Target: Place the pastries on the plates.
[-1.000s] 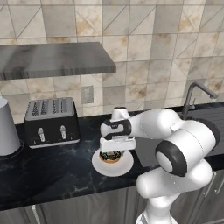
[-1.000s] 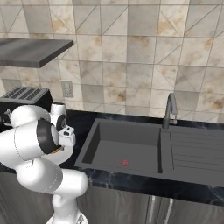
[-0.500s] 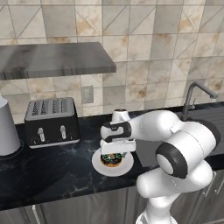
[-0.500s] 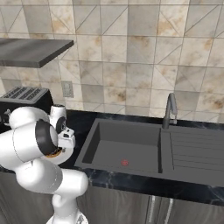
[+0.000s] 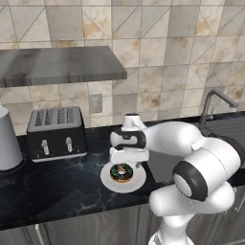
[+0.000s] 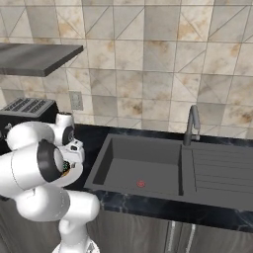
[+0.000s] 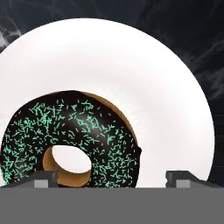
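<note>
- I find the donut (image 5: 121, 172) lying flat on the white plate (image 5: 138, 182), at centre frame in the left base view; I judge this half of the task done.
- In the hand view the donut (image 7: 70, 140) sits toward the lower left of the plate (image 7: 166, 87), inside the rim, not centred.
- The end effector (image 5: 125, 162) hangs directly above the donut. Its fingertips (image 7: 181, 178) stand apart at the bottom corners of the hand view, the left one in front of the donut's lower part near its hole and only the right one clear of it; I read it as spread wide and holding nothing.
- I can locate neither the croissant nor the red-rimmed plate from these views, so I judge that second placement outstanding.
- Condition of the donut: dark chocolate glaze, intact, scattered with fine teal sprinkles; a tan dough edge shows along its upper right flank and inside the hole. No breakage or smearing noted on the plate.
- The plate rests on the black marbled bench (image 5: 57, 191), right of the toaster (image 5: 56, 132) and left of the sink (image 6: 143, 168).
</note>
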